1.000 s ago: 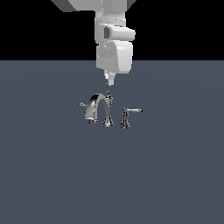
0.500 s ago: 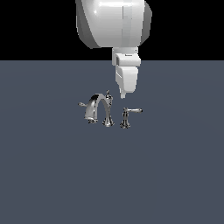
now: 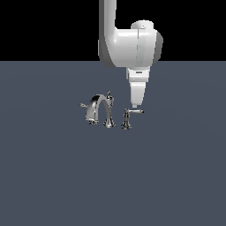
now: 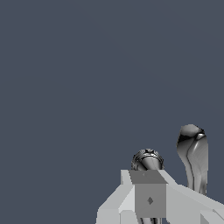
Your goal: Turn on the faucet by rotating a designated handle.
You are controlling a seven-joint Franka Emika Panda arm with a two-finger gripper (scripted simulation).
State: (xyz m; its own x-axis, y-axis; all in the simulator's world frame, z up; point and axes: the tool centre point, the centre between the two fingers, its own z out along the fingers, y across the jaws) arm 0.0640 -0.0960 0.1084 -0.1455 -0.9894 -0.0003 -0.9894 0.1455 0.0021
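Claw hung just above the middle of the handle's lever, on the exterior view's right of the tap set. Its tip read as one tapered wedge in the exterior view, and the wrist view showed only a grey block of the claw body. Whether the jaws were wide or narrow could not be told. Nothing was gripped.

The faucet stood on the grey surface near mid-frame in the exterior view. The handle stood apart, just beside the spout base on the exterior view's right. Post upright, flared foot on the surface. Lever's long axis was roughly level and pointed toward the exterior view's right, ending a little past the claw tip. A second lever stuck out on the exterior view's left of the spout.

Wrist view: chrome ring seen end-on just past the claw body, curved chrome piece beside it. Which part each one was could not be settled.

Risks, judged from here:
- Lever is thin. A descent slightly off line would pass beside it or land on top of it, and no sideways push would result.
- Contact near the post gives little leverage. The handle may not turn.
- Chrome lever against a flat claw face could slip off mid-sweep.
- Spout stands close. A sweep toward it could knock the spout or its top knob.
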